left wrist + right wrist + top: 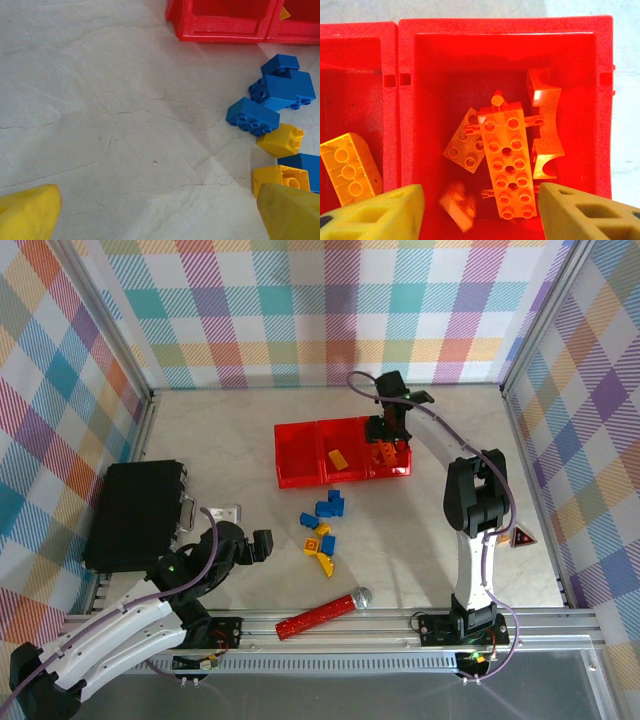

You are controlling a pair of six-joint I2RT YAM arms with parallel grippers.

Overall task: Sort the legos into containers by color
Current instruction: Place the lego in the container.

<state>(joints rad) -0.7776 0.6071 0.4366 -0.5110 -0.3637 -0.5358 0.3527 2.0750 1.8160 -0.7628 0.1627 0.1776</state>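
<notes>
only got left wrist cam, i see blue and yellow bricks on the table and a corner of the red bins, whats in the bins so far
observer: the bin at the right end holds several orange bricks.
operator: and the middle one
observer: one yellow brick lies in the middle bin.
operator: wheres the right arm
observer: the right arm reaches over the orange bin, its jaws open above it.

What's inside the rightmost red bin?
Visible: orange legos: a long studded brick over a smaller brick, a curved piece, a blurred piece. Anything beneath the long brick is covered.
</notes>
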